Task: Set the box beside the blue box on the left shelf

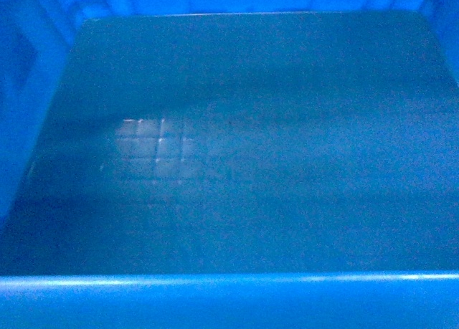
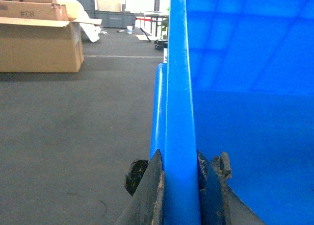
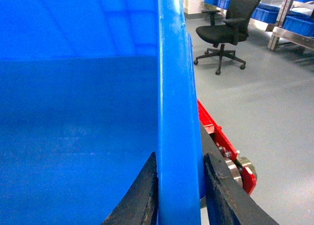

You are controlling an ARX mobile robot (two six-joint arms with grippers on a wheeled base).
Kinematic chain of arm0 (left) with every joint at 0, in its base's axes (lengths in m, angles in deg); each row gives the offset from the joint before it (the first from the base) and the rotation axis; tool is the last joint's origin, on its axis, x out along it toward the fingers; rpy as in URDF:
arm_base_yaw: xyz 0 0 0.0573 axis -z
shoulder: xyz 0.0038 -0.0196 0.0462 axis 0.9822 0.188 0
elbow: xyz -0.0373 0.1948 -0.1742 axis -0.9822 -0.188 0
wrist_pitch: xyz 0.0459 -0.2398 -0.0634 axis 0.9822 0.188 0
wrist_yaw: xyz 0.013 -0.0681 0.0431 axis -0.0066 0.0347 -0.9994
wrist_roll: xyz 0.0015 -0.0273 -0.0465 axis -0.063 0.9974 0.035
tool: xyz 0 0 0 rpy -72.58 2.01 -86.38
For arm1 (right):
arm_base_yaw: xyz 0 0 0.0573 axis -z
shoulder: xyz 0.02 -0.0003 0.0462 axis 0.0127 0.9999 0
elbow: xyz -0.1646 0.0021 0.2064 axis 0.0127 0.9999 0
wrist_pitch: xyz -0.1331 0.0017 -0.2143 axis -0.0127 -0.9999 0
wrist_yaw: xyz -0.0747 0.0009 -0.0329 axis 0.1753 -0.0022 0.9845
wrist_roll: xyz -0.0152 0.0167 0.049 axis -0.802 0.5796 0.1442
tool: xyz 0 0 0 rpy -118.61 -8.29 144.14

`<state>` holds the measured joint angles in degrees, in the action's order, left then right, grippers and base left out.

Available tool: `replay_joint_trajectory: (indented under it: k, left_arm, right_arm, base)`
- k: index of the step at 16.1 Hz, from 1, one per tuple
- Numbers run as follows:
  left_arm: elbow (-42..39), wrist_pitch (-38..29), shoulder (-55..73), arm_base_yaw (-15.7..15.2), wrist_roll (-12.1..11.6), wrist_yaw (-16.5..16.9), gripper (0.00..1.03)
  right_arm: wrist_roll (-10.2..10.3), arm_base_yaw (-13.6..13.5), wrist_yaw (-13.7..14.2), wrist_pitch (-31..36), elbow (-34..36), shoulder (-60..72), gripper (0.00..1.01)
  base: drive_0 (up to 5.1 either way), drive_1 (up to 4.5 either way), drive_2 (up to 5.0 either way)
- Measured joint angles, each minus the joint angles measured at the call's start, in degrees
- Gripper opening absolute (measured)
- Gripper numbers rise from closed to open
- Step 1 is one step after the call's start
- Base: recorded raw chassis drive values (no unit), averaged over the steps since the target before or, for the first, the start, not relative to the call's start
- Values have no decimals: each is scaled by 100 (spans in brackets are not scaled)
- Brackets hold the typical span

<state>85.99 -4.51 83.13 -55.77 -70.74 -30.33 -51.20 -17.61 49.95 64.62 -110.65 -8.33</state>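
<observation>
1. Left gripper (image 2: 180,195) is clamped on the box (image 1: 237,164): I see one dark finger (image 2: 149,195) outside the left rim and the other inside, both pressed against the blue wall.
2. Right gripper (image 3: 179,193) pinches the opposite rim the same way, one finger (image 3: 140,198) inside the box and one outside, tight on the plastic.
3. Between my two grippers the box fills the head view, its grid-marked floor open to the camera and its near rim running across the bottom.
4. Left of the box I see dark floor and cardboard cartons (image 2: 39,38).
5. Right of the box stand an office chair (image 3: 228,29) and racks with blue bins (image 3: 299,24).
</observation>
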Motion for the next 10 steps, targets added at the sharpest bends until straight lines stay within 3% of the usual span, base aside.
replay_joint_trajectory:
  k: [10]
  left_arm:
    - [0, 0, 0, 0, 4, 2, 11]
  right_arm:
    - [-2, 0, 2, -2, 0, -11, 21]
  base:
    - [-162, -162, -162]
